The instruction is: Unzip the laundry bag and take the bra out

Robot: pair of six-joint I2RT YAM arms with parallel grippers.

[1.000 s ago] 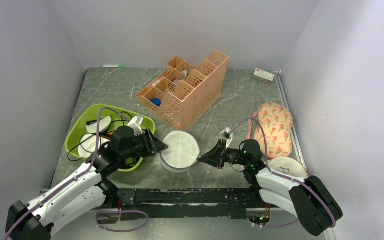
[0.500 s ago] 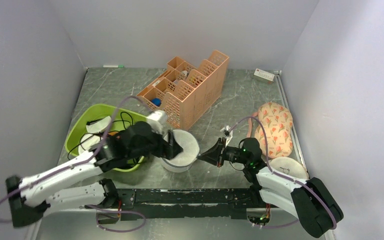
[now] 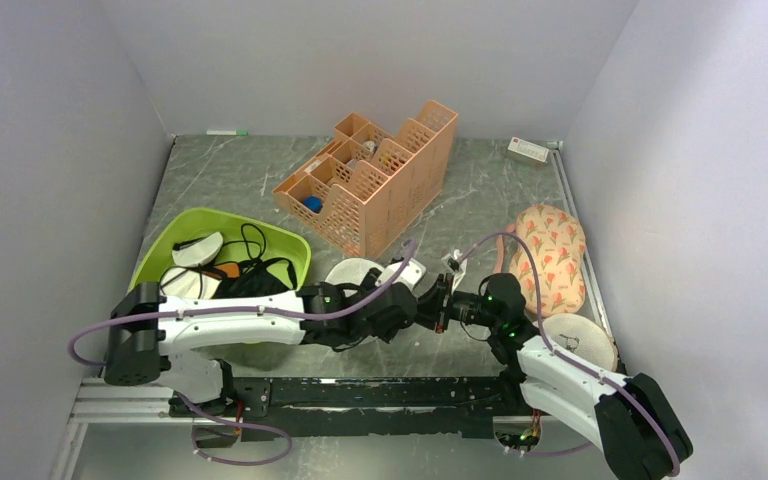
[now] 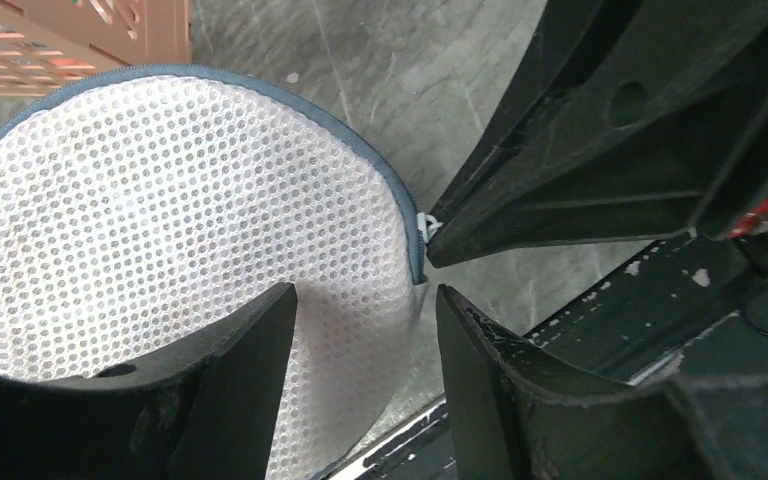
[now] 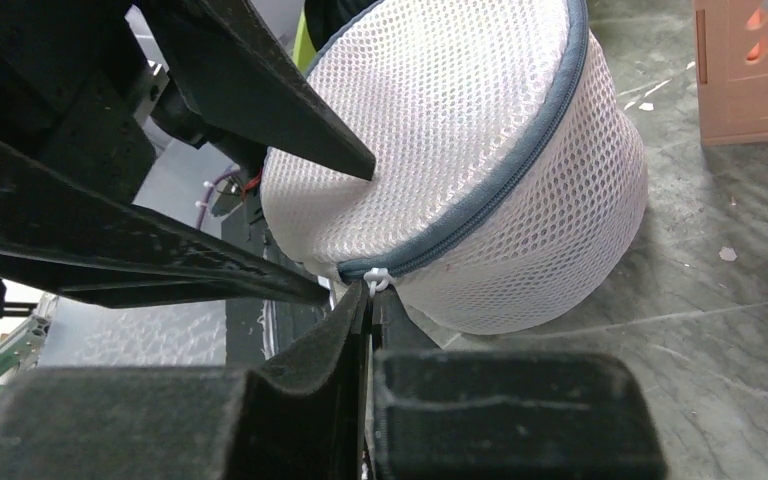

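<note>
Your laundry bag sits on the table in the lower middle of the top view. It is just right of the green tub and below the orange rack — your two arms hide most of it. Your right gripper is pinched tight on the little white zipper pull, at the bag's grey rim near the middle of its wrist view. Your left gripper is spread wide and holds nothing — one finger reaches over the mesh top, and the other sits just past the rim, close to the pull.
</note>
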